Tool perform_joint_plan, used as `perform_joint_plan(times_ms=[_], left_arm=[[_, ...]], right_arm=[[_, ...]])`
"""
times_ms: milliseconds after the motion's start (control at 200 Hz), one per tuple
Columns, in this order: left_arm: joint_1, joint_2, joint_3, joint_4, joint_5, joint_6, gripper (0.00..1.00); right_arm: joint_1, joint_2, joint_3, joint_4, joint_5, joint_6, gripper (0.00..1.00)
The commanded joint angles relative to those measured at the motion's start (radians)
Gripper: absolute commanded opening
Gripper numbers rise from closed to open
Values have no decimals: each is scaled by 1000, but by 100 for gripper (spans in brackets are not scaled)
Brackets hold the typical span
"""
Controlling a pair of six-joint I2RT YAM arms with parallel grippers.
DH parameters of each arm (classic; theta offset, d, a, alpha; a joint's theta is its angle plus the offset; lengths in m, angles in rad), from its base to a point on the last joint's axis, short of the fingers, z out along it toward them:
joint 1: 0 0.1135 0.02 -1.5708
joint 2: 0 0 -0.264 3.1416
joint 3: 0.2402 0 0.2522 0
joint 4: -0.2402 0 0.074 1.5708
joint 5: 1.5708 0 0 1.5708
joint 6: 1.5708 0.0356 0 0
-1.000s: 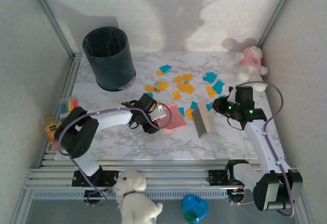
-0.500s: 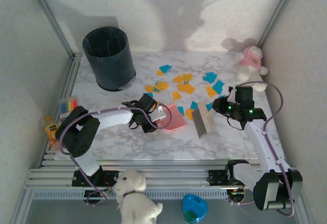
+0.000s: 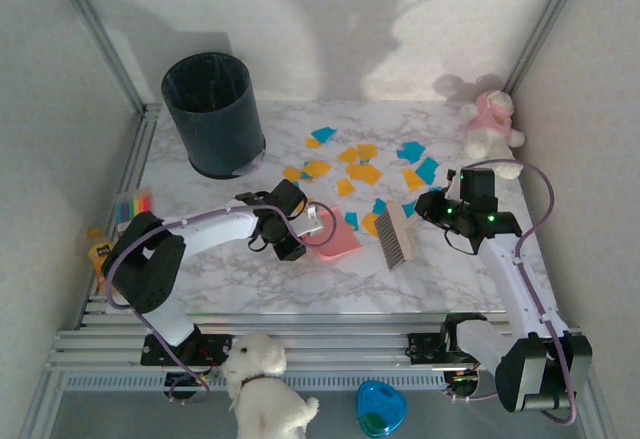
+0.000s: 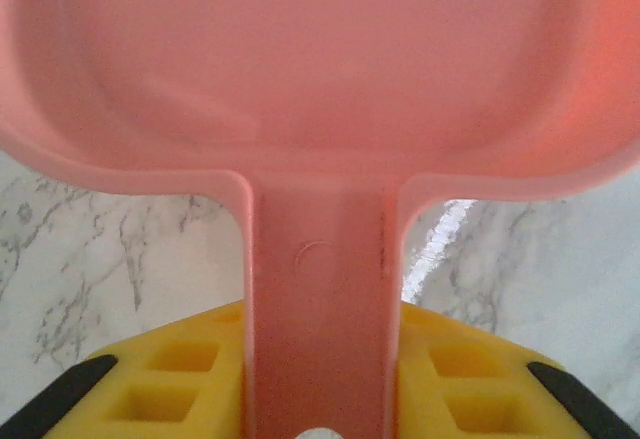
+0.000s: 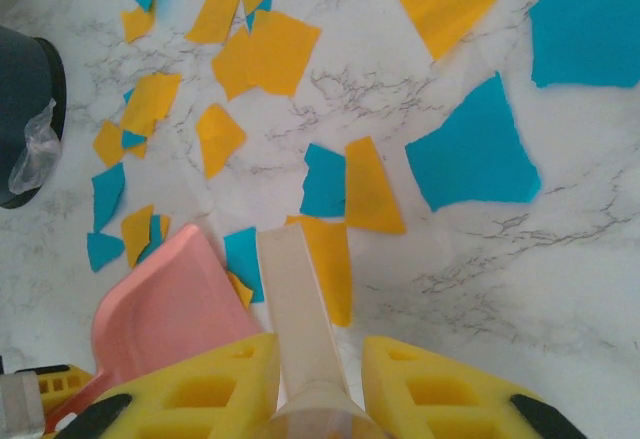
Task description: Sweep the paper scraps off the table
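Note:
Orange and teal paper scraps (image 3: 362, 171) lie spread over the far middle of the marble table (image 3: 200, 269). My left gripper (image 3: 303, 225) is shut on the handle (image 4: 320, 289) of a pink dustpan (image 3: 338, 235), whose mouth faces the scraps. The pan (image 4: 320, 59) is seen from above, between my yellow fingers (image 4: 170, 379). My right gripper (image 3: 432, 209) is shut on the pale handle (image 5: 300, 299) of a brush (image 3: 395, 237), which rests just right of the dustpan (image 5: 170, 309). Beyond the handle lie scraps (image 5: 265, 54), and one orange piece (image 5: 335, 259) lies under it.
A dark bin (image 3: 213, 114) stands at the back left, and its edge (image 5: 20, 109) shows in the right wrist view. A pink plush (image 3: 490, 124) sits at the back right. A pack of coloured strips (image 3: 132, 204) lies at the left edge. A white plush dog (image 3: 262, 394) and a blue case (image 3: 380, 409) lie below the front rail.
My left gripper has shifted slightly left and back with the dustpan. The right arm and brush have barely moved.

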Motion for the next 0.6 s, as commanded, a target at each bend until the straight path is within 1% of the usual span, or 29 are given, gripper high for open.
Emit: perform_joint_plan(times_ms=[0,275,395,596], left_arm=[[-11,-40,27,-71,-19,-1,0],[-14,-50,25,-77,2,-33,0],[-16,-44,33,-78,-32,-45,0],[-21,-85,19,-56,-35,-9,0]], right_arm=[[-5,-25,15,7,-18,-9,3],[-5,-14,19,17,-29,-11,3],[-6,-11,20,21,-31,-10,3],[-5,-6,23,23,-35,-7,3]])
